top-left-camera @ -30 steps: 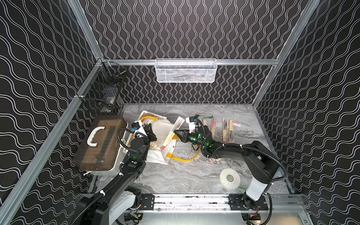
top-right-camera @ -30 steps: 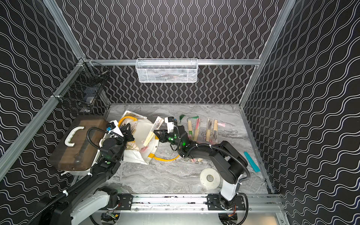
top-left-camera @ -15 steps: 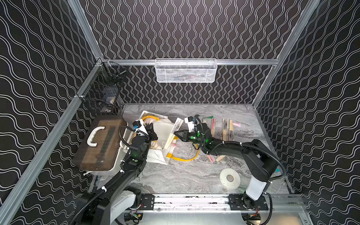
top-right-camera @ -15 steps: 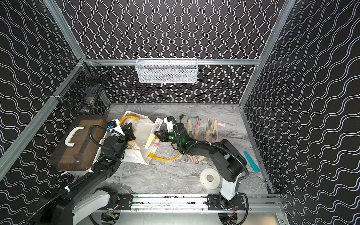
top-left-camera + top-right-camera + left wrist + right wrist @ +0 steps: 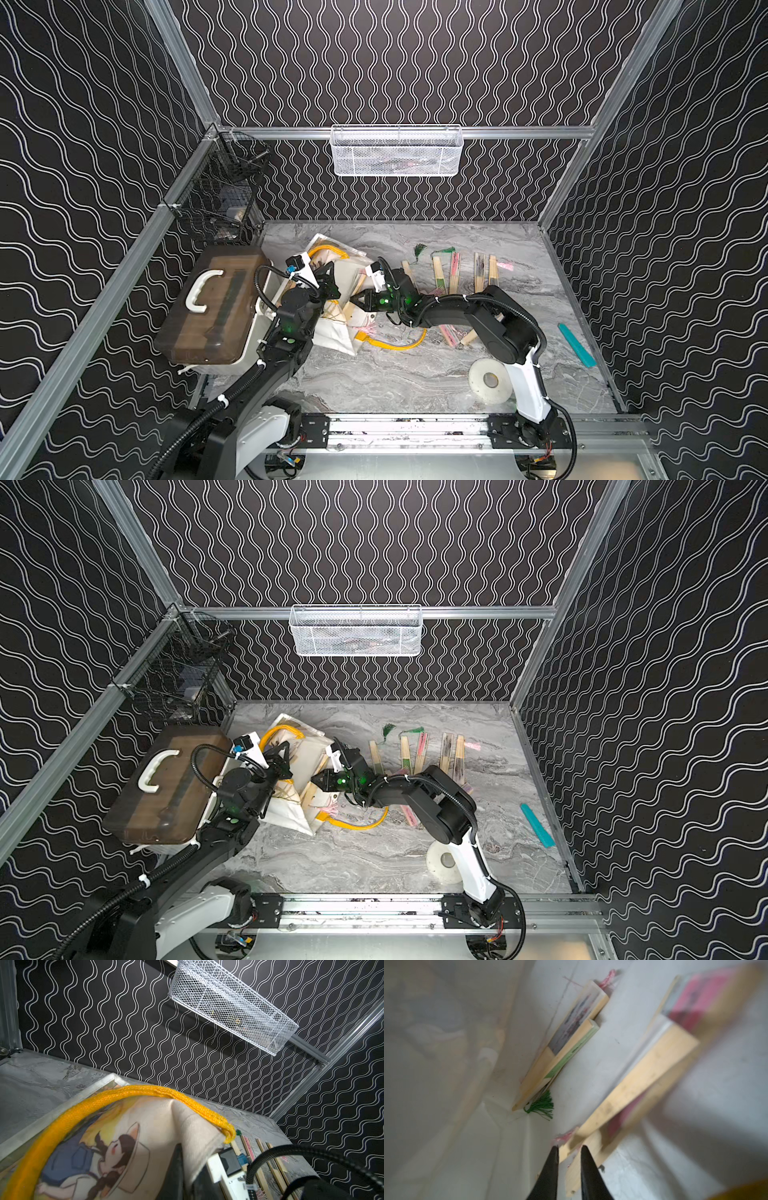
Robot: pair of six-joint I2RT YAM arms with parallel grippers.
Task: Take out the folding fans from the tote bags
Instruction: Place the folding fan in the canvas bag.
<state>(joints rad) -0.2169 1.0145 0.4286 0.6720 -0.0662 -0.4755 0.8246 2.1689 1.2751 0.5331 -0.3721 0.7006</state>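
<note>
Obs: left claw (image 5: 329, 282) pinched shut on bag (image 5: 337, 337) rim; right claw (image 5: 569, 1149) narrowly parted at fan (image 5: 639, 1084) end inside bag.

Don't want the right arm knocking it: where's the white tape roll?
In both top views, the white tape roll lies flat on the table, front right, close beside the right arm's white lower link, near the front rail.

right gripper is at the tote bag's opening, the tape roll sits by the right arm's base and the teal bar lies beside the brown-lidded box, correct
Only the teal bar is misplaced: both top views show it by the right wall, far from the brown-lidded box. The right gripper is at the opening of the tote bag and the tape roll sits by the right arm's base.
</note>
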